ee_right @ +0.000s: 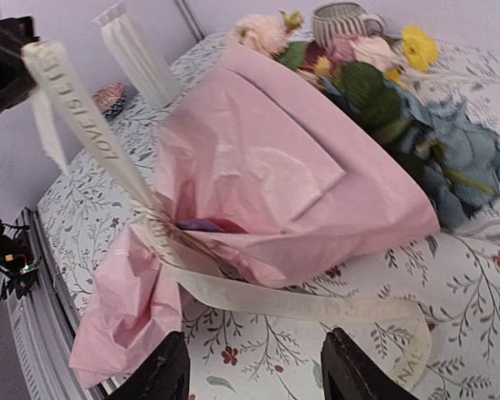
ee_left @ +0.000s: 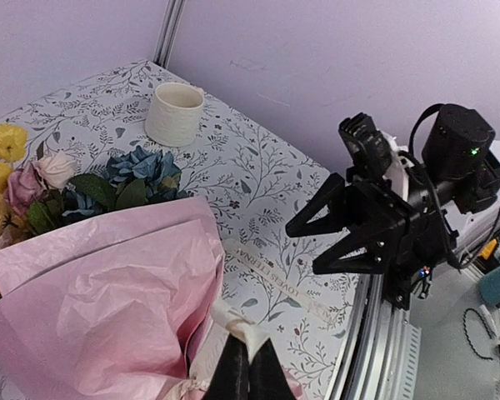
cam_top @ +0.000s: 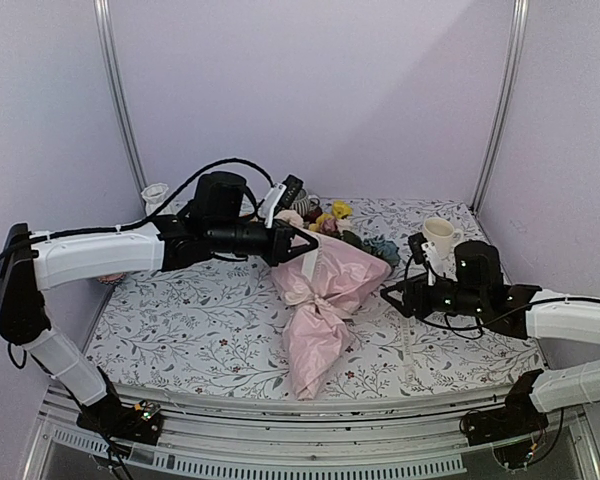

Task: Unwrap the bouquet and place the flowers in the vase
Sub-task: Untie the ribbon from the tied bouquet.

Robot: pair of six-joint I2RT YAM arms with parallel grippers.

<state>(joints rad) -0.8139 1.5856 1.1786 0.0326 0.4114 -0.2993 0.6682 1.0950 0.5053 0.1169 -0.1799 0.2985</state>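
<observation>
pinching the pale ribbon (ee_right: 92, 125), the left tool (ee_left: 247, 354) is clamped shut; the right tool (ee_right: 254, 350) gapes empty, right of the bouquet (cam_top: 325, 285) on the table (cam_top: 180, 310).

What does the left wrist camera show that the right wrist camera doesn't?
Only the left wrist view shows the cream mug. Only the right wrist view shows the white vase and the grey striped mug. Both show the pink-wrapped bouquet, its flowers and the pale ribbon.
</observation>
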